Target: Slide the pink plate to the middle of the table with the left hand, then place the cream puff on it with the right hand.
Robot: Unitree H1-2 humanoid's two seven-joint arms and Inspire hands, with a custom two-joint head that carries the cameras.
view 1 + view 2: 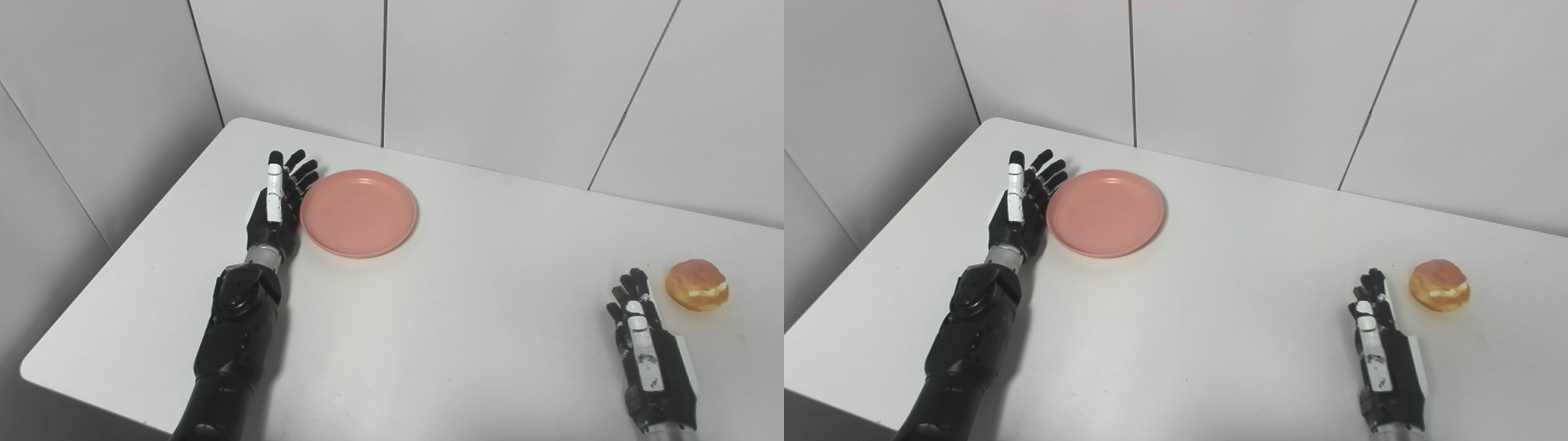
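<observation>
My round pink plastic-looking plate (359,213) is showing a smooth, matt face. The white table (465,318) is looking smooth with a faint sheen. My left hand (277,205) is wearing glossy black and white hard shells, and the golden-brown cream puff (697,285) is looking soft, slightly rough.

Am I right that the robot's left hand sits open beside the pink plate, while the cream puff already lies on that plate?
Not quite. The left hand does sit open beside the pink plate, but the plate holds nothing. The cream puff lies on the bare table far off to the right, just beyond the right hand. The left eye view shows this plainly.
</observation>
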